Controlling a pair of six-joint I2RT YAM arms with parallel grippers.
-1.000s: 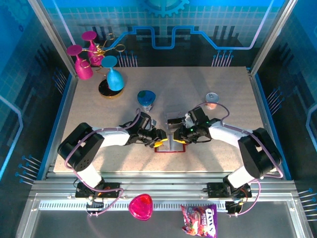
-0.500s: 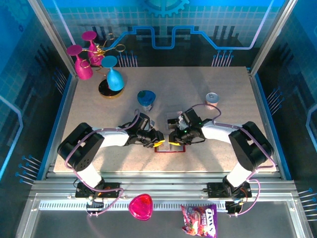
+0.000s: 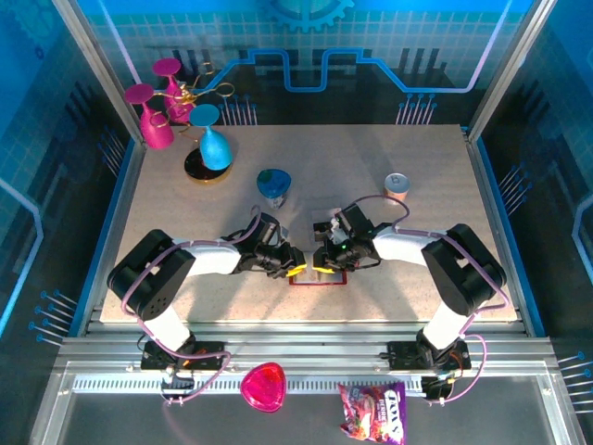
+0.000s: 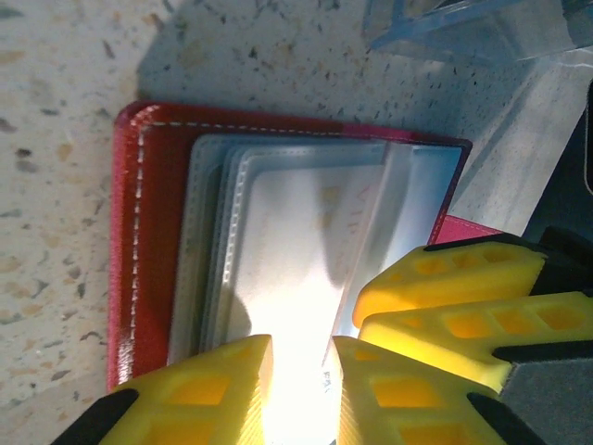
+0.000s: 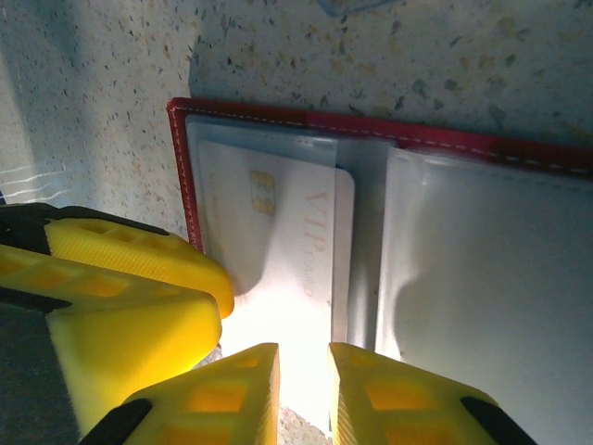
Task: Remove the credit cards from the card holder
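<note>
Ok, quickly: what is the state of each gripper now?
Left gripper: jaws almost closed over the card holder; whether it holds anything cannot be told.
Right gripper: jaws almost closed over the pale card; grip cannot be told.

The wallet (image 4: 130,232) is dark red with a line of white stitching along its edge, and its inner pockets (image 4: 211,278) are pale grey and see-through. The card (image 5: 278,232) inside looks whitish under glare, with a gold chip (image 5: 262,192) and faint gold "VIP" lettering. The left hand (image 4: 298,375) and right hand (image 5: 301,380) have bright yellow fingers (image 4: 199,394) on black. The counter (image 5: 463,56) is beige, flecked with dark and brown specks.
</note>
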